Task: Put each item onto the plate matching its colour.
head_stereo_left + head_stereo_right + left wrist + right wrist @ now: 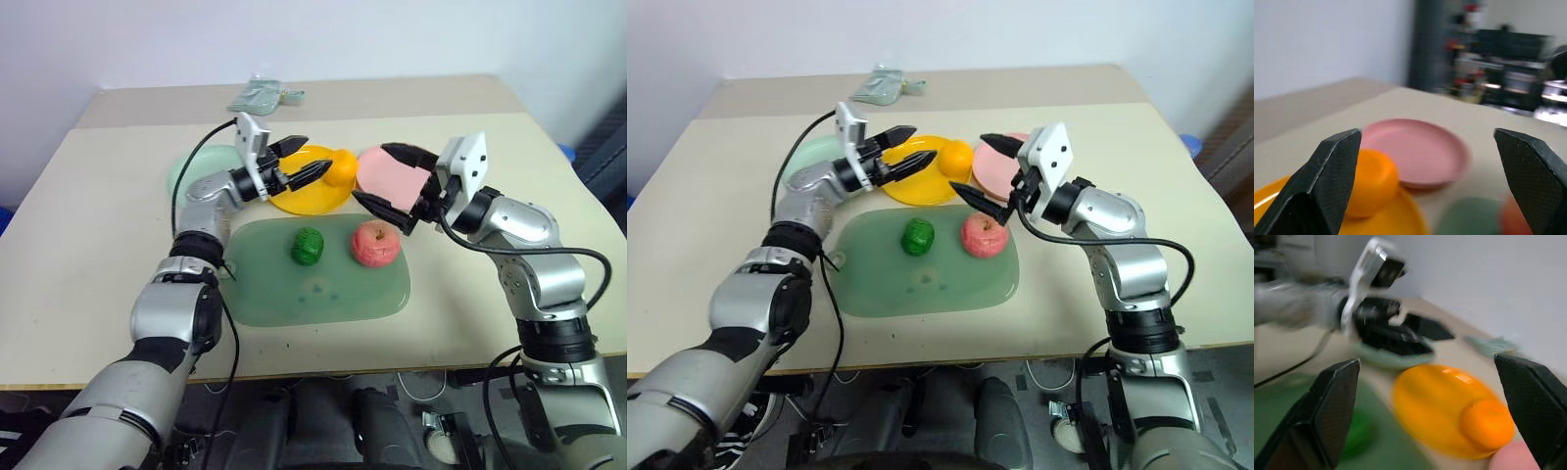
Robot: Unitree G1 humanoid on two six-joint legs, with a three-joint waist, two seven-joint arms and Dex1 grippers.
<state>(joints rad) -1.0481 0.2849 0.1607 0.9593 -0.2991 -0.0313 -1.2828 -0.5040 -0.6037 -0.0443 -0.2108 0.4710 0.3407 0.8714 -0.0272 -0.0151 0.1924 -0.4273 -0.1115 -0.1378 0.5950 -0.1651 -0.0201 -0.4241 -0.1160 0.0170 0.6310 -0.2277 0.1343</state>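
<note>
Left tool hung released over the yellow plate, wrist bent rightward, beside the orange resting there. Right tool gaped level above the apple and green lump on the mat.

Mint green plate: partly hidden behind left arm. Pink plate: part covered by right gripper. Yellow plate: blurred in right wrist view, cut in left wrist view. Green lump and red apple: clear in eye views, smeared and partly hidden by gripper fingers in wrist views. Small object at far table edge: too indistinct to identify. Room background in left wrist view: blurred.
</note>
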